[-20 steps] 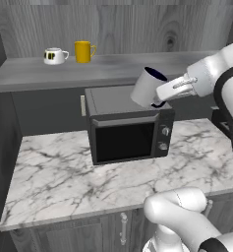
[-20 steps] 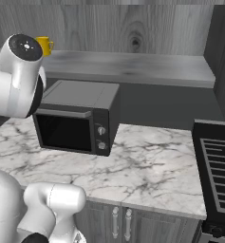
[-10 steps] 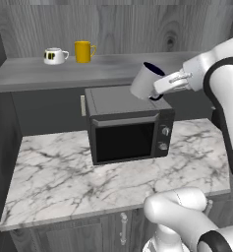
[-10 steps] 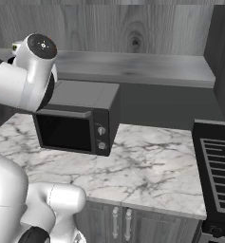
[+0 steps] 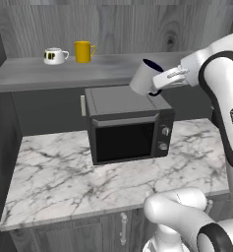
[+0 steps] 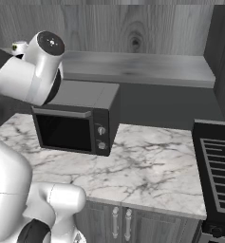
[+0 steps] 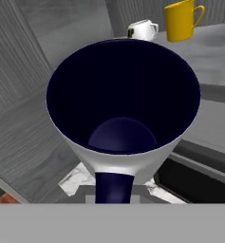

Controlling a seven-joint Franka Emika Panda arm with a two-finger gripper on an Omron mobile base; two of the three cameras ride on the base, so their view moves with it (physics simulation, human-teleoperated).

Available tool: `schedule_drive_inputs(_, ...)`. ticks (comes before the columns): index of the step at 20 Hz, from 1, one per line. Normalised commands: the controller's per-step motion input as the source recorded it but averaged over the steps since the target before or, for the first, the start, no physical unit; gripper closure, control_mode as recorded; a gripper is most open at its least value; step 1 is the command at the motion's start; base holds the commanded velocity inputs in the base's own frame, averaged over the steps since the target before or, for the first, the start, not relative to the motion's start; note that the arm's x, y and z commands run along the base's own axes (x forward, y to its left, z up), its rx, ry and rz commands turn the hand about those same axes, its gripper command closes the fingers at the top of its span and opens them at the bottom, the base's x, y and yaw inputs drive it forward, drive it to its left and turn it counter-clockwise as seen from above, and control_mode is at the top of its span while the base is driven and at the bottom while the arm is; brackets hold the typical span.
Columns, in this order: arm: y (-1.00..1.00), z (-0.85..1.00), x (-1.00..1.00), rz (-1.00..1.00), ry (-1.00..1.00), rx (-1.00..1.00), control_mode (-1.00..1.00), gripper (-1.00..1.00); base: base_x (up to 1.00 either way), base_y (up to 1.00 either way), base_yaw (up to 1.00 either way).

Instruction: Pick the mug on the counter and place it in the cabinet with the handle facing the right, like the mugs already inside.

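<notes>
The light-grey mug (image 5: 142, 78) with its navy inside hangs tilted above the back right of the microwave (image 5: 128, 128), level with the front edge of the cabinet shelf (image 5: 64, 74). My gripper (image 5: 160, 81) is shut on the mug from the right, at the handle side. In the hand view the mug (image 7: 123, 104) opens toward the camera, its navy handle pointing down and hiding my fingertips. The marble counter (image 5: 64, 172) lies below.
A yellow mug (image 5: 83, 50) and a squat white cup (image 5: 54, 55) stand at the shelf's left end, handles to the right; the shelf (image 6: 147, 64) runs bare to the right of them. A stove (image 6: 218, 161) borders the counter (image 6: 147, 161) on the right.
The mug has risen slightly and shifted left toward the shelf edge, held in the gripper. The arm's elbow has swung to the right in the right base view.
</notes>
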Motion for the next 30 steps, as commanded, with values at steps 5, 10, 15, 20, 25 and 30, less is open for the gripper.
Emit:
schedule_drive_inputs(5, -0.13, 0.05, 0.28, 0.0, -0.01, 0.0, -1.0, 1.0, 0.0, 0.0, 0.0)
schedule_drive_inputs(10, -0.14, 0.02, 0.29, 0.0, -0.01, 0.0, -1.0, 1.0, 0.0, 0.0, 0.0)
schedule_drive_inputs(15, -0.13, 0.0, 0.37, 0.0, 0.0, 0.0, -1.0, 1.0, 0.0, 0.0, 0.0)
schedule_drive_inputs(20, -0.12, 0.0, 0.4, 0.0, 0.0, 0.0, -1.0, 1.0, 0.0, 0.0, 0.0)
schedule_drive_inputs(25, -0.07, 0.0, 0.36, 0.0, 0.0, 0.0, -1.0, 1.0, 0.0, 0.0, 0.0)
schedule_drive_inputs(30, -0.01, 0.0, 0.36, 0.0, 0.0, 0.0, -1.0, 1.0, 0.0, 0.0, 0.0)
